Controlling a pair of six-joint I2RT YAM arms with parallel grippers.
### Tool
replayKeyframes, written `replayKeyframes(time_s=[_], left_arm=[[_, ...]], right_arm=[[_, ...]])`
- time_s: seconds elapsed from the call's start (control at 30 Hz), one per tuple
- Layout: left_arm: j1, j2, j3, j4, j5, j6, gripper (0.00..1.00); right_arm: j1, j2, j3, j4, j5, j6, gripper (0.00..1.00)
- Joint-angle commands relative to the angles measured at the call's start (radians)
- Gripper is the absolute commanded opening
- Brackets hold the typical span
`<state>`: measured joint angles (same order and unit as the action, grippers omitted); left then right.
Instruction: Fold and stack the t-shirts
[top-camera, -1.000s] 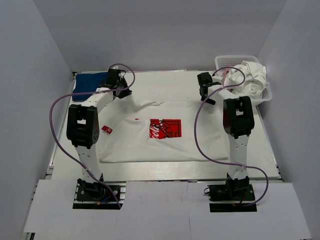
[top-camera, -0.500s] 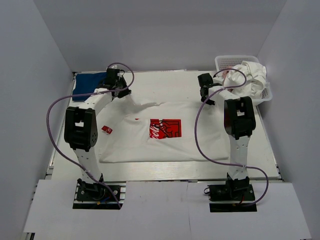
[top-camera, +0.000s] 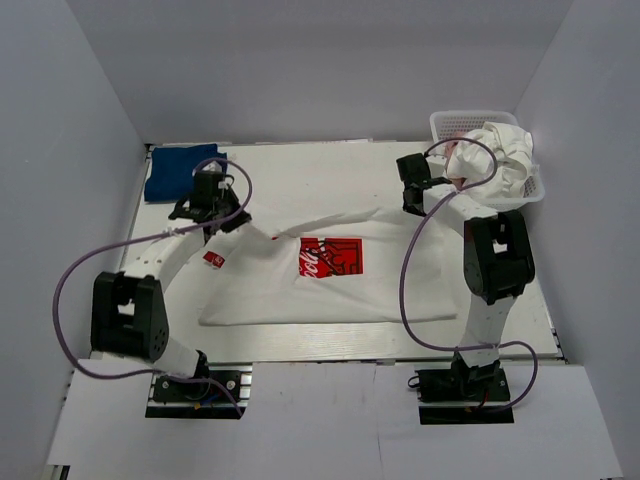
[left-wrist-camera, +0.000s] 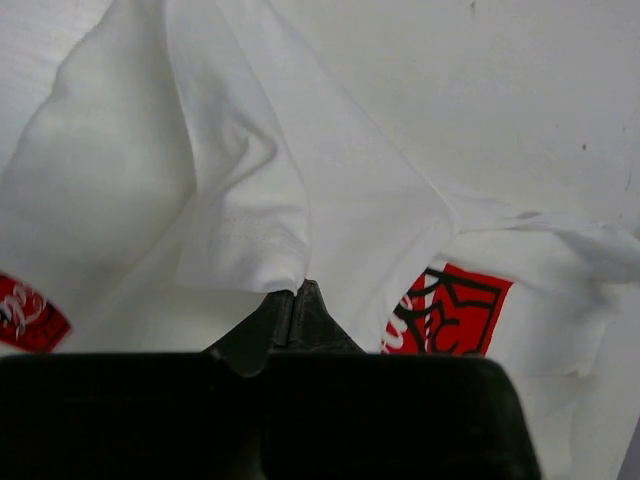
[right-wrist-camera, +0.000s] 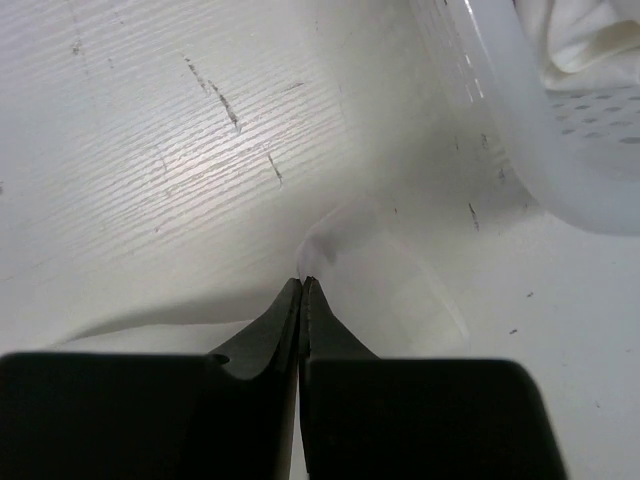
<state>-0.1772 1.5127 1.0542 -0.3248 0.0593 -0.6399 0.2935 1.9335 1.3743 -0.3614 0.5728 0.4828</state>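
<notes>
Dark blue tee (top-camera: 180, 172): flat at the tabletop's (top-camera: 320, 175) far left corner, near edge partly behind the left arm.
Left gripper (left-wrist-camera: 297, 292): jaws closed, pinching a fold of the Coca-Cola tee (top-camera: 300, 295).
Coca-Cola tee: mid-tabletop, long axis left to right, far edge raised between both grippers, red print (top-camera: 330, 257) facing up.
Right gripper (right-wrist-camera: 302, 283): jaws closed on its thin far-right corner.
Basket (top-camera: 450, 122): far right, heaped with a crumpled white tee (top-camera: 505, 150); contents beneath indistinct.
</notes>
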Motion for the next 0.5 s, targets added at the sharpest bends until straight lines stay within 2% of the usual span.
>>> replayKeyframes(time_s=[0.0, 0.13, 0.47], left_arm=[[-0.007, -0.135, -0.088, -0.046, -0.016, -0.05, 0.0], [-0.016, -0.265, -0.177, -0.091, -0.016, -0.061, 0.0], [-0.016, -0.591, -0.353, -0.253, 0.1, -0.132, 0.0]], right_arm=[[0.01, -0.07, -0.029, 0.033, 0.045, -0.029, 0.0], [0.021, -0.134, -0.092, 0.044, 0.042, -0.029, 0.0], [0.024, -0.235, -0.196, 0.076, 0.041, -0.027, 0.0]])
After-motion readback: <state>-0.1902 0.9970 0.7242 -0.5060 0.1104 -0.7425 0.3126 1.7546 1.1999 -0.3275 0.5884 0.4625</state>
